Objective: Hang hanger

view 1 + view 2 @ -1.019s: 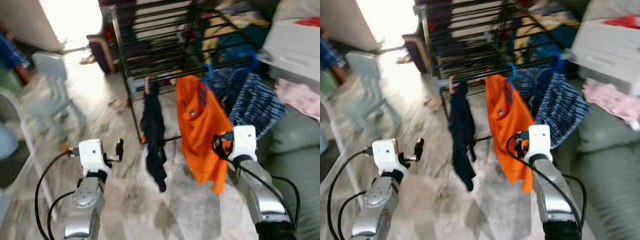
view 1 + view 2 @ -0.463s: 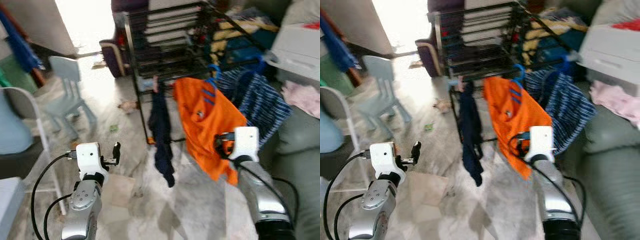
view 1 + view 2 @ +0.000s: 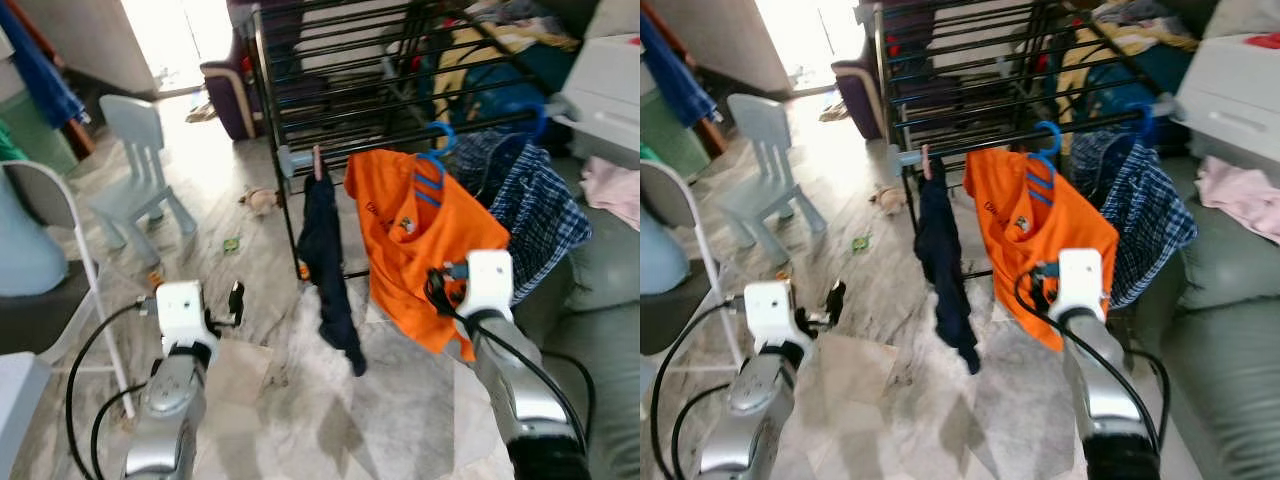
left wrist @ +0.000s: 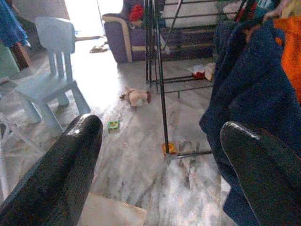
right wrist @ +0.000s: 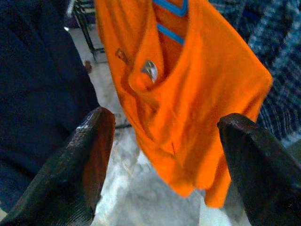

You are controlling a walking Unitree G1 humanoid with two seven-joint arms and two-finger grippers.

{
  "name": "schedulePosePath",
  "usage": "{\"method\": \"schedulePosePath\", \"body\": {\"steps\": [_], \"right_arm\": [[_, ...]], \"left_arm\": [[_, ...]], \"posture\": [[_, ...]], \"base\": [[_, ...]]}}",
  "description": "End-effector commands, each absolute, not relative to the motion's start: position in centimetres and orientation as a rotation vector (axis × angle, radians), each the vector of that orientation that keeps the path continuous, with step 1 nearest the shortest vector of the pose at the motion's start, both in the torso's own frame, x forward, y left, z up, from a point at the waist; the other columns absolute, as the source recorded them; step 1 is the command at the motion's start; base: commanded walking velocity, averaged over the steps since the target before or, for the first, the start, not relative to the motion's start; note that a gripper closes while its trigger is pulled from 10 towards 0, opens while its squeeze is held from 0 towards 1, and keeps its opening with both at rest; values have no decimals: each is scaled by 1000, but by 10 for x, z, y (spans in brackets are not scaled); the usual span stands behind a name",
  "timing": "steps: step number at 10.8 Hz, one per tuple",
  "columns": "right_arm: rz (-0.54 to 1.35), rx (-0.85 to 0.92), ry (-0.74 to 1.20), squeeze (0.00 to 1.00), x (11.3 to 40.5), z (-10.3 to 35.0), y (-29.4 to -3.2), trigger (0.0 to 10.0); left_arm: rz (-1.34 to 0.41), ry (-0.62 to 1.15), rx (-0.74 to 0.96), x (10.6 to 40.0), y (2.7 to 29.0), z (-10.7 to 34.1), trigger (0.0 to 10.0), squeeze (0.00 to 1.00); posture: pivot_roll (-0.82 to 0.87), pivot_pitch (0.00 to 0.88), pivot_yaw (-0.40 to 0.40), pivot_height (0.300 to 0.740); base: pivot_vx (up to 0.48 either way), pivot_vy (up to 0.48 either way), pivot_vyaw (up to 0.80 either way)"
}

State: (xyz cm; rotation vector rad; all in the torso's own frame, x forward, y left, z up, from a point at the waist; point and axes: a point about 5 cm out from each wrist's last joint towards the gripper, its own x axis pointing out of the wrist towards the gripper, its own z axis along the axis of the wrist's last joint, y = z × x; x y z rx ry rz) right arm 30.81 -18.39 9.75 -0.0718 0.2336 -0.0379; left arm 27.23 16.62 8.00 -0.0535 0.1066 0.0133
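- Lived-in home interior.
- Black drying rack [image 3: 370, 70] at 12 o'clock, hung with clothing.
- Child's plastic chair [image 3: 140, 170] at 10 o'clock.
- Marble-pattern floor [image 3: 300, 400].

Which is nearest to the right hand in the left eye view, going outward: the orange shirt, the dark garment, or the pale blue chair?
1. Orange shirt, right by the right hand.
2. Dark garment, hanging to its left.
3. Pale blue chair, far left.
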Motion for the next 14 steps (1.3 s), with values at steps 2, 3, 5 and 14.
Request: {"method": "schedulePosePath", "body": {"steps": [2, 3, 5, 14], "right_arm": [[-29, -63, 230, 0, 310, 97, -180, 10000], [-28, -65, 231, 0, 309, 97, -180, 10000], [-37, -51, 235, 0, 309, 96, -181, 10000], [-38, -29, 263, 0, 308, 88, -183, 10000]], "left_arm": [[35, 112, -37, 273, 172, 79, 10000, 0], [24, 113, -41, 272, 169, 78, 10000, 0], [6, 115, -43, 272, 164, 78, 10000, 0], [-9, 124, -47, 271, 161, 75, 10000, 0]], "posture": [[-108, 0, 114, 740], [-109, 0, 114, 740], [-108, 0, 113, 740], [-96, 0, 96, 740]], "base": [[0, 0, 800], [0, 0, 0], [0, 0, 0], [0, 0, 0]]}}
